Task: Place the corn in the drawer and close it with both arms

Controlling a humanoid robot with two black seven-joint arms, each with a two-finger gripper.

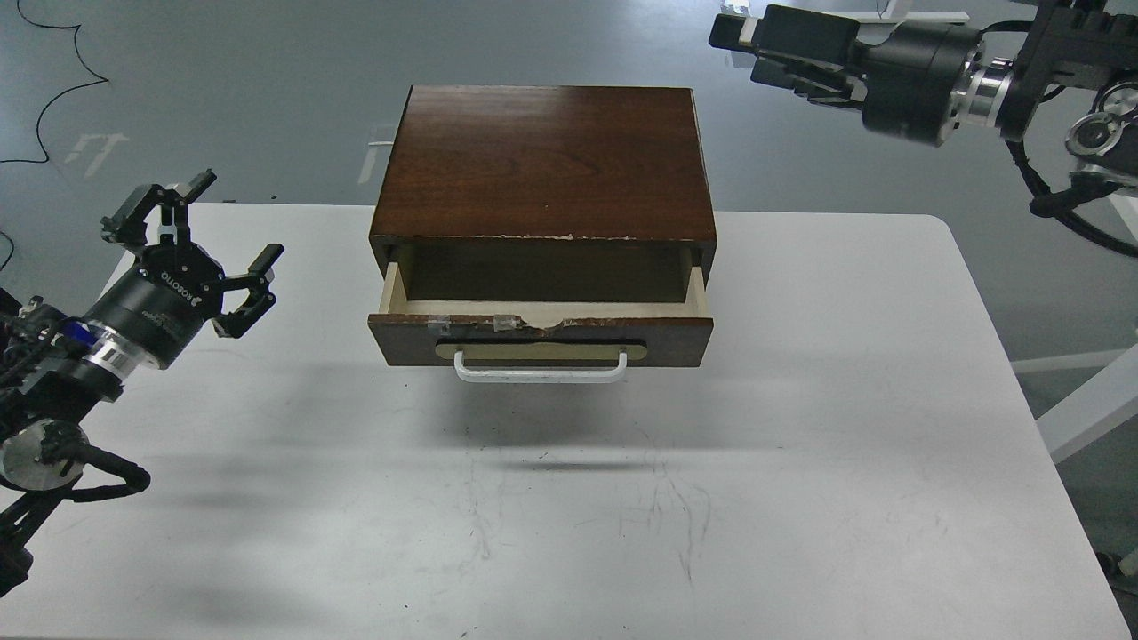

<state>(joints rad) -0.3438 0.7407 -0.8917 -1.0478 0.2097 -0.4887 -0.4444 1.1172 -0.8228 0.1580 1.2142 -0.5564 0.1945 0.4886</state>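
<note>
With dark brown wooden drawer (540, 333) pulled out right of spread-fingered left gripper (191, 240), right gripper (742, 40) raised beyond cabinet, finger gap unreadable.

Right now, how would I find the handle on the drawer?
Find the dark brown wooden box on the white table. Its drawer sticks out, open, toward you. The handle is the white bar on its front, the only white thing on the brown wood.
</note>
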